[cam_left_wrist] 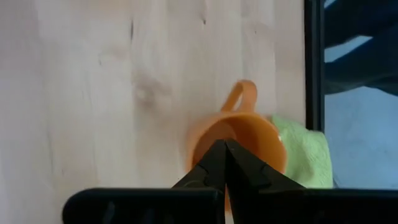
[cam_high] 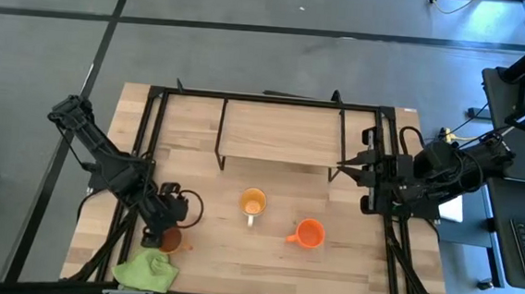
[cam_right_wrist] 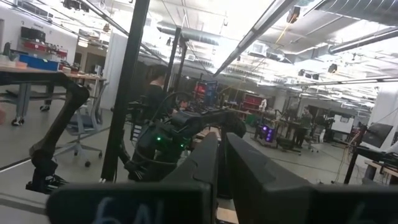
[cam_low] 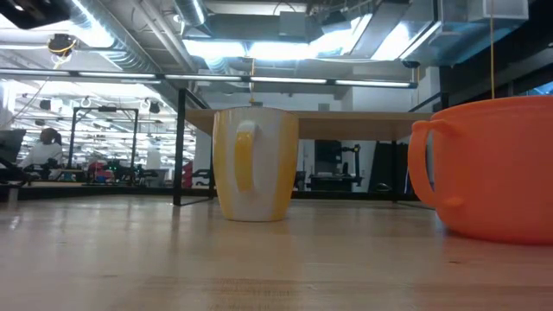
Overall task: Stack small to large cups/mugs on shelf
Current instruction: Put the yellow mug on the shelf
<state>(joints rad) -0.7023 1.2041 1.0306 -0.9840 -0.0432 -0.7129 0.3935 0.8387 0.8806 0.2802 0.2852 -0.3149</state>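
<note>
The brown mug point(cam_high: 171, 241) stands on its base near the table's front left, beside the lime-green cloth point(cam_high: 147, 271). It also shows in the left wrist view point(cam_left_wrist: 249, 134), with its handle point(cam_left_wrist: 242, 94) pointing away from the cloth. My left gripper point(cam_left_wrist: 223, 145) is shut, its tips over the mug's opening. The white mug with the orange inside point(cam_high: 253, 202) and the bright orange mug point(cam_high: 308, 234) stand upright mid-table. The shelf point(cam_high: 280, 134) stands at the back with nothing on it. My right gripper point(cam_high: 345, 164) is shut, by the shelf's right end. My left gripper comes at the brown mug from above, its shut fingertips point(cam_left_wrist: 214, 152) over the mug's open top. I cannot tell whether they touch the mug. The mug stands on the table.
A black metal frame point(cam_high: 154, 112) runs around the table's edges. In the low view the white mug point(cam_low: 255, 164) and the orange mug point(cam_low: 492, 168) stand in front of the shelf board point(cam_low: 320, 123). Bare tabletop lies between the mugs and the shelf.
</note>
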